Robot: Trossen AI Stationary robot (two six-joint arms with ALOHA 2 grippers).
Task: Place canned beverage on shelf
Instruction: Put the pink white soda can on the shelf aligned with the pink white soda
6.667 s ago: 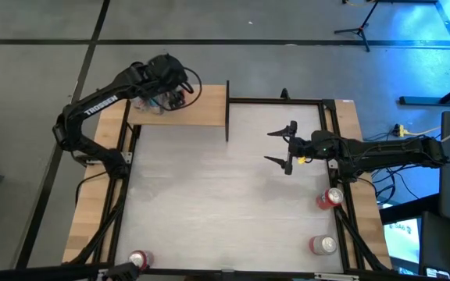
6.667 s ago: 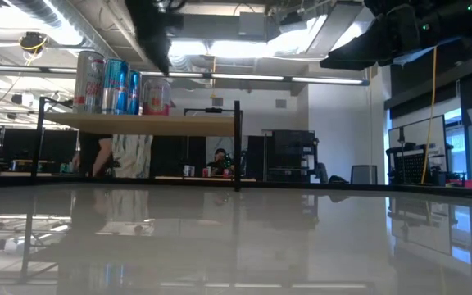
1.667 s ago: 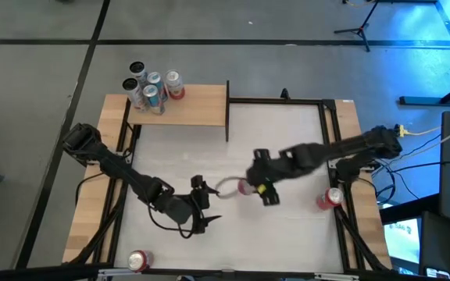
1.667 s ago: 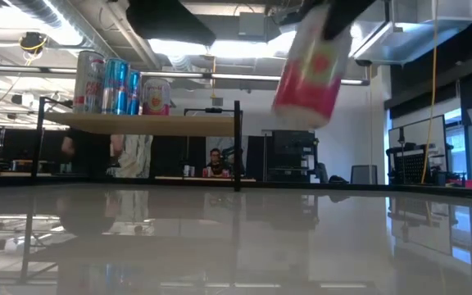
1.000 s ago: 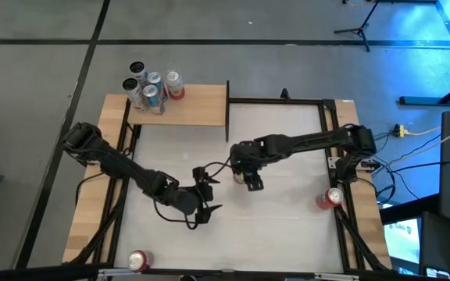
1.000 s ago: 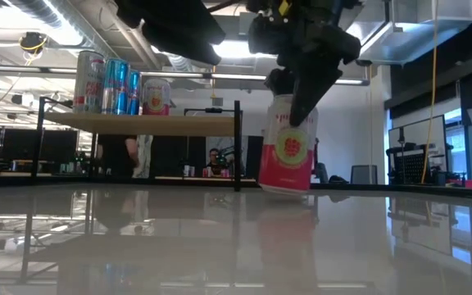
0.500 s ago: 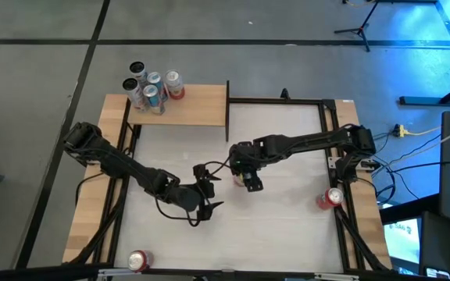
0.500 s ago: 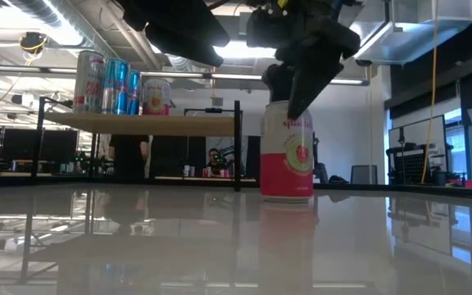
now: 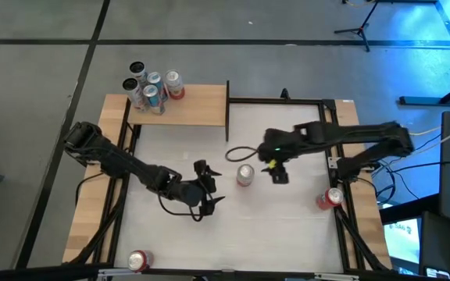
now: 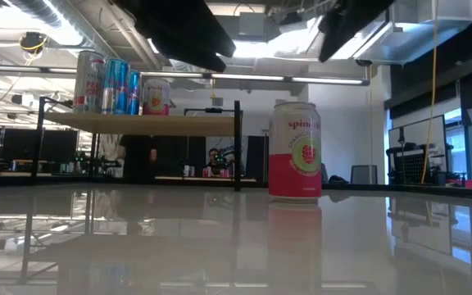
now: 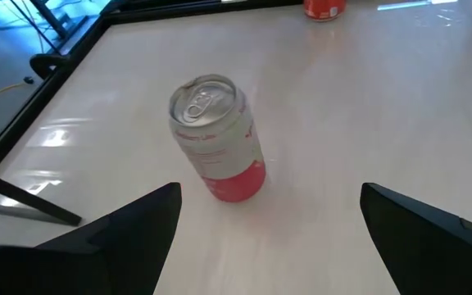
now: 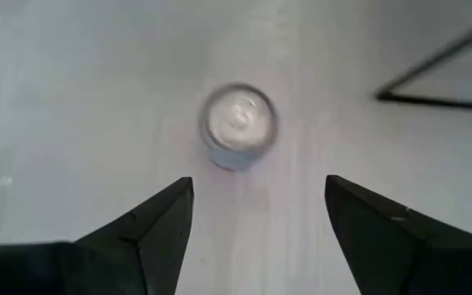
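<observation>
Pink can (image 9: 245, 175) stands upright (untouched) between both open tools.

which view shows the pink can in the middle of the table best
The low view: the pink can stands upright, label fully readable. The left wrist view shows its top and side; the high view and right wrist view show mostly its lid.

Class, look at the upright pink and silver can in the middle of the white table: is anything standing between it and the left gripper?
Nothing visible does. The pink and silver can stands alone on bare white tabletop. The left gripper sits open just beside it, and the left wrist view shows only clear table between its fingers and the can. The right gripper is open, off the can's far side.
</observation>
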